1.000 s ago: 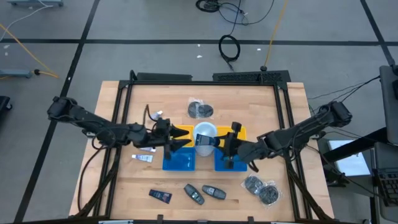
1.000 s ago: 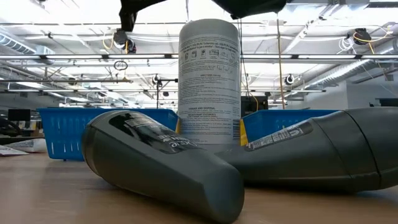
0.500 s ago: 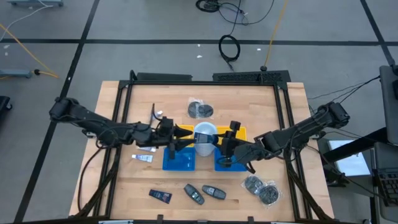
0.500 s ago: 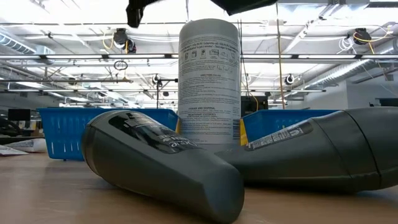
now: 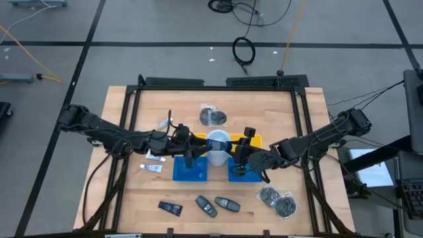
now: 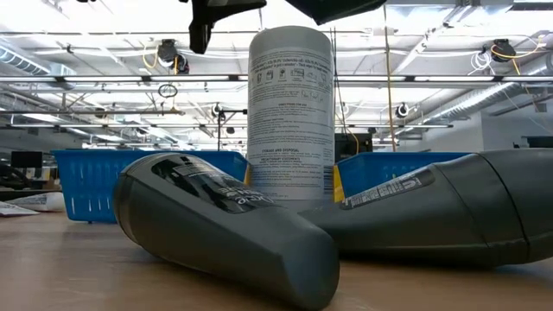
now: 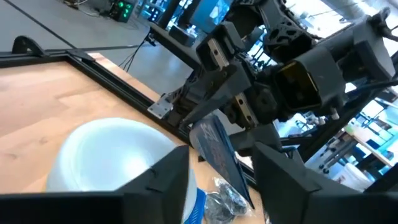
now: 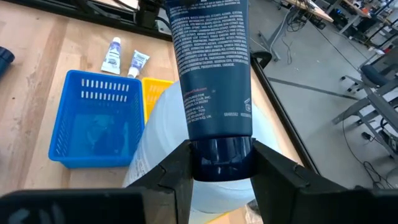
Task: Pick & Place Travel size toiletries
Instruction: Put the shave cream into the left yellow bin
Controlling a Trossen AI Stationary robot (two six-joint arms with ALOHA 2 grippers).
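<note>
Probably a robotics lab or workshop, open ceiling trusses (image 6: 449,52), grey taped floor (image 5: 165,59), loose cables (image 5: 244,49), workbenches (image 8: 373,68)

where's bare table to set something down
Bare wood lies along the far edge behind the clear bag, and in the near left corner beside the dark grey bottles. The middle is crowded: blue baskets, white canister, both grippers, small tubes on the left.

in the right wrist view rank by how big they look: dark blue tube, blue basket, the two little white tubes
1. dark blue tube, though it sits nearest the camera, which inflates it
2. blue basket
3. two small white tubes, alike in size, so unranked between them
</note>
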